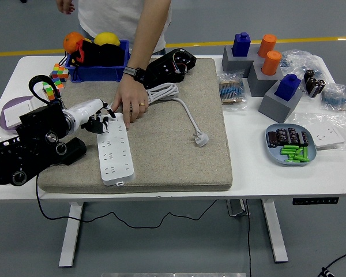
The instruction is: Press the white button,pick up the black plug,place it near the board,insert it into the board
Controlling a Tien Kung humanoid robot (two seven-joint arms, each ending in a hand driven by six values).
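A white power strip (116, 150) lies on the beige mat (179, 133), long side running near to far. Its white cable (155, 95) coils at the mat's far middle and ends in a white plug (202, 138) at mid mat. My left hand (98, 122) touches the strip's far left end, fingers curled, holding nothing. A person's hand (128, 104) reaches down from the far side and touches the strip's far end. A black adapter (167, 66) lies at the mat's far edge. The right arm is out of view.
A blue bin (98, 72) with toys stands at far left, a colour cube (59, 75) beside it. Grey blocks with blue and orange pegs (265, 63) stand at far right. A blue plate (291, 144) with batteries sits at right.
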